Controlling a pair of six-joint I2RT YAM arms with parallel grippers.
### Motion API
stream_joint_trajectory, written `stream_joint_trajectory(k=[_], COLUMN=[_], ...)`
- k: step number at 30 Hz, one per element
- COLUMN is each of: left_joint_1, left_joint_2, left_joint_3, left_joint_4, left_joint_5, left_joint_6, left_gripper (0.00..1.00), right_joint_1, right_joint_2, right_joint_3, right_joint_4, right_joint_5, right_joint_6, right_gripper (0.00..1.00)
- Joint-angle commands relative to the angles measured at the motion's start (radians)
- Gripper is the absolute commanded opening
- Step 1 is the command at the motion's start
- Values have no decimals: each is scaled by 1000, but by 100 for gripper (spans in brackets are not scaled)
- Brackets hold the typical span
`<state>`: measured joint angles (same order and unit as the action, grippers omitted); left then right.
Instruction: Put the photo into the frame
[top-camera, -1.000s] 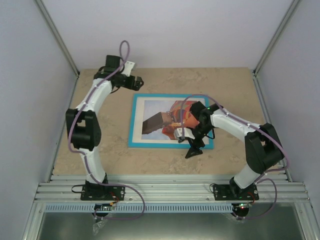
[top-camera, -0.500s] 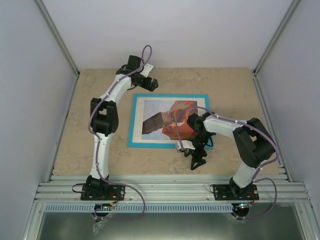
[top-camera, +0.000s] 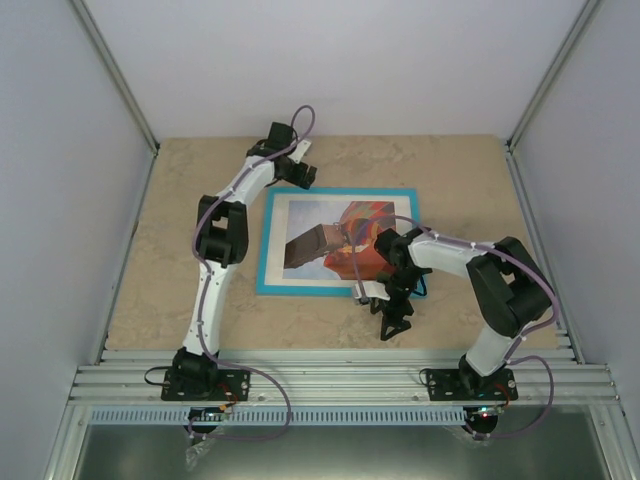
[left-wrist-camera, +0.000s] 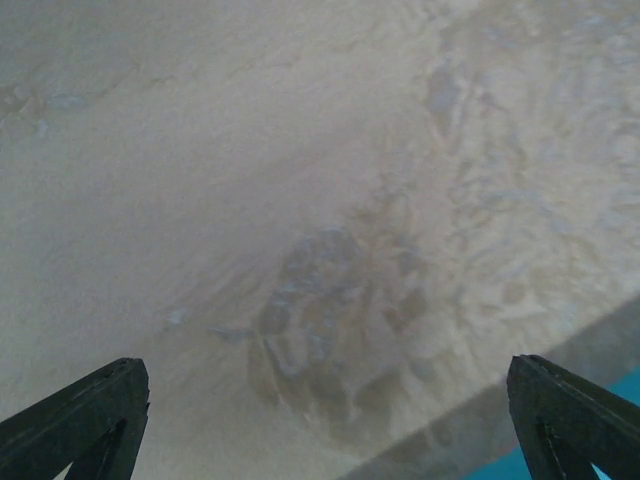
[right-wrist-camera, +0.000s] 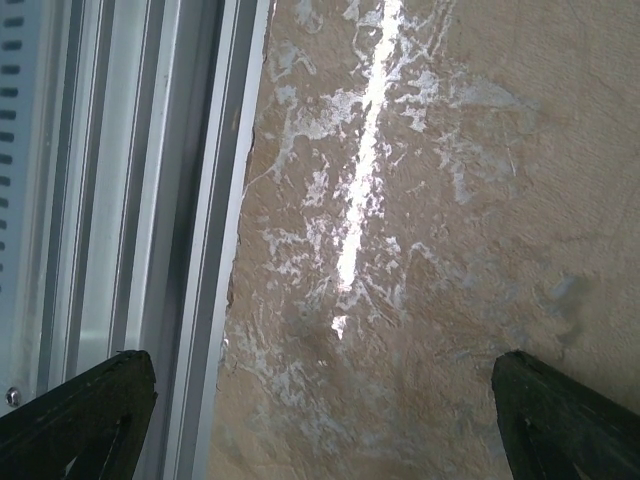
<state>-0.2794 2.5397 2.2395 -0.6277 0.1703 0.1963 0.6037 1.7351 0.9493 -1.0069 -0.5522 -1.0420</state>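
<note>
The turquoise frame (top-camera: 263, 255) lies flat in the middle of the table. Inside it sits the photo (top-camera: 335, 222), an orange-red balloon with a brown basket on pale sky. My left gripper (top-camera: 303, 175) hovers open just beyond the frame's far left corner. In the left wrist view the gripper (left-wrist-camera: 322, 365) is over bare table, with a bit of the frame (left-wrist-camera: 625, 400) at the lower right. My right gripper (top-camera: 393, 322) is open over the table just off the frame's near edge. The right arm hides part of the photo's near right corner.
In the right wrist view the gripper (right-wrist-camera: 315, 360) is above marbled table, next to the aluminium rail (right-wrist-camera: 150, 200) at the table's near edge. Grey walls close the table in at the back and on both sides.
The left arm has swung a little to the right, near the frame's far left corner. The right gripper has drawn back off the frame toward the near edge.
</note>
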Motion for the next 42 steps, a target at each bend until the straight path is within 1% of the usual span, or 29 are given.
stream_joint_trajectory(k=[1,6,10,12,15,18,23,26,30,33,36,39,42], left_joint_1=[0,2,2,2,4,18,46,46,46,46,41,35,32], left_joint_2=[48,59,61,53,20,-27,-88,-149,-260,-349,-434,-505,-536], left_joint_3=[53,48,50,45,-13,-108,-198,-304,-502,-657,-831,-932,-978], left_joint_4=[14,-18,-87,-135,-185,-213,-278,-302,-284,-260,-206,-151,-142], left_joint_5=[-94,-155,-150,-137,-146,-140,-75,-31,47,122,171,197,235], left_joint_6=[21,66,108,155,207,245,304,347,393,397,391,377,378], left_gripper=[99,99,99,99,99,99,98,96,94,92,91,91,90], right_joint_1=[-4,-41,-90,-131,-194,-243,-330,-384,-452,-471,-471,-465,-451], right_joint_2=[37,38,67,86,111,147,231,290,404,488,539,577,603], right_joint_3=[-54,-69,-56,-45,-23,9,119,233,452,567,637,681,696], right_joint_4=[69,80,91,91,90,101,74,40,-27,-45,-37,-33,-34], right_joint_5=[122,150,174,174,168,177,118,46,-93,-170,-223,-282,-314], right_joint_6=[58,66,82,97,119,151,228,288,388,457,520,560,579], right_gripper=[93,94,95,95,96,98,98,98,98,98,98,98,98])
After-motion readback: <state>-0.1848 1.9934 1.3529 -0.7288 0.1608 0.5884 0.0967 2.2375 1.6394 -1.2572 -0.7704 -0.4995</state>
